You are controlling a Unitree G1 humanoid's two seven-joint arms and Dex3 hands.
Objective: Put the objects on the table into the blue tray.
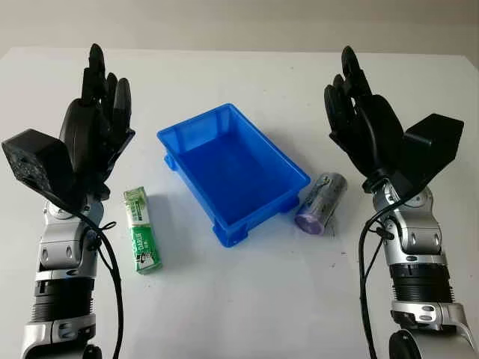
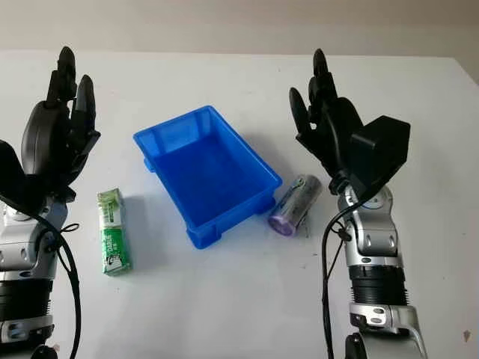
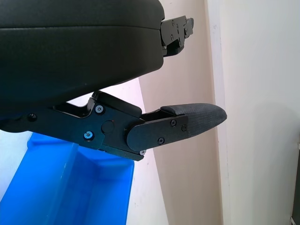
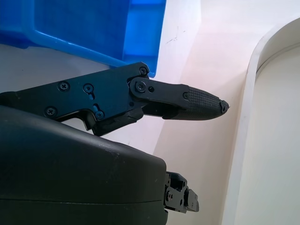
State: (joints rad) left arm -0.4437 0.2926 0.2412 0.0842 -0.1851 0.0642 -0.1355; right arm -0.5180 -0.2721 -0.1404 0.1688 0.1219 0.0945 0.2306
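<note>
A white table [image 1: 247, 299] meets a pale beige wall [image 1: 239, 22] behind it

A blue tray [image 1: 232, 168], a green pack [image 1: 142, 229] and a purple-ended cylinder [image 1: 321, 203] are carried by the white table [image 1: 239, 299].

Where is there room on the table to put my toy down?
Bare white table in front of the blue plastic tray, and behind it. Tight: green toothpaste pack by the open left hand, purple-capped cylinder beside the tray, near the open right hand.

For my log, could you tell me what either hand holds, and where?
Nothing: the left hand and right hand are open above the table.
</note>
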